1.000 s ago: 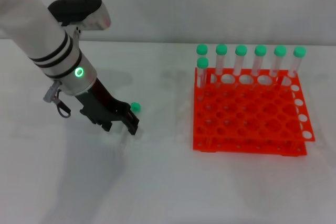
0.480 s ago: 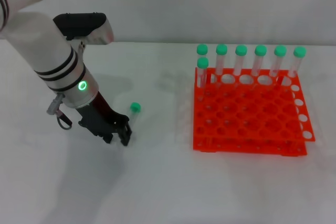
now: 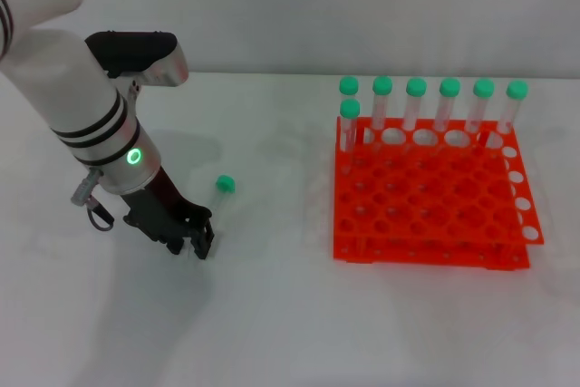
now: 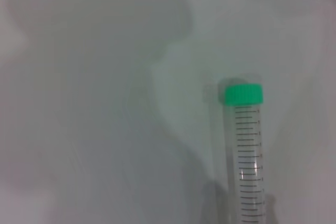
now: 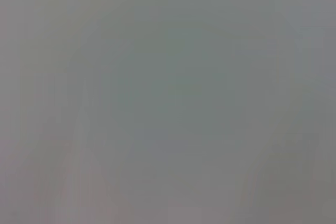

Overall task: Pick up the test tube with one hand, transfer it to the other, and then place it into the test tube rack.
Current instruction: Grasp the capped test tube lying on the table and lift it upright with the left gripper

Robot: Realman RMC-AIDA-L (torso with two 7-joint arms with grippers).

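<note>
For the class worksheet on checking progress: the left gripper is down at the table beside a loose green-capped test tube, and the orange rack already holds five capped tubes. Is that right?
Not quite. The head view shows seven green-capped tubes standing in the orange rack, not five: six along the back row and one in front of its left end. The rest holds: the left gripper is down at the table by the loose test tube.

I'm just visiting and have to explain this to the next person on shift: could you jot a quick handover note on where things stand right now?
Left gripper: low on the table, at the bottom end of the test tube, which lies flat with its green cap pointing away; whether it grips yet is unclear.
Right gripper: out of view.
Test tube rack: on the right, seven capped tubes at its back.
Done: the approach.
Left: lift, hand over, place in rack.
</note>
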